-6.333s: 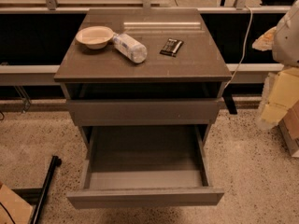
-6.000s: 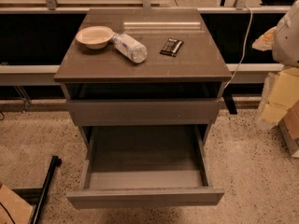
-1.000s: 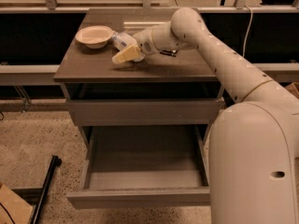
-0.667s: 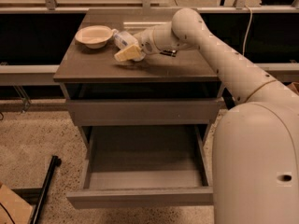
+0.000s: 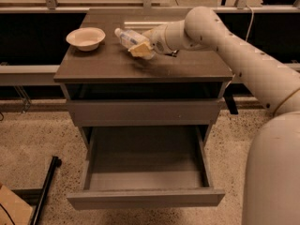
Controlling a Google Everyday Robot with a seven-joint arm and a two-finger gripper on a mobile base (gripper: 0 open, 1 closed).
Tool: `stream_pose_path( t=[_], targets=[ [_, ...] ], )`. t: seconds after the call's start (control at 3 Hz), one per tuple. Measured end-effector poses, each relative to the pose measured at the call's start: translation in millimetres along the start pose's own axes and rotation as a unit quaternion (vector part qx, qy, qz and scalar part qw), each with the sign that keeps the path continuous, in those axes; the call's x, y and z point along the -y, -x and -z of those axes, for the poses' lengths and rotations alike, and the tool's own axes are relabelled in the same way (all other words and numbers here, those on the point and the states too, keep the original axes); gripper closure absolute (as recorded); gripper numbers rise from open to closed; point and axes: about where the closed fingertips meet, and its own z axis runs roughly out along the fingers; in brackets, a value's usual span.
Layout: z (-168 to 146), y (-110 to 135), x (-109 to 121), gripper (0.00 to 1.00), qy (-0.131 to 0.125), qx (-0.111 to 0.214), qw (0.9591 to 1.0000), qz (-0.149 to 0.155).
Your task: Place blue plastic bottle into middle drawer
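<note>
End effector (image 5: 140, 49) pinches the blue plastic bottle (image 5: 127, 35) above the cabinet top (image 5: 187, 67) — middle drawer (image 5: 145, 159) open.

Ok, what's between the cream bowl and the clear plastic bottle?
Only bare brown cabinet top, in the camera view. The end effector grips the clear plastic bottle on its far side from the round cream bowl.
</note>
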Motion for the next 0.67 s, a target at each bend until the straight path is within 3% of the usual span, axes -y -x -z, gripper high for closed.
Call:
stream_pose_path(
  t=[0.33, 0.67],
  targets=[
    [30.4, 3.6, 0.6, 1.00, -0.016, -0.008, 0.9997, 0.015],
    [70.6, 7.2, -4.3, 1.00, -0.014, -0.013, 0.9990, 0.041]
  ],
)
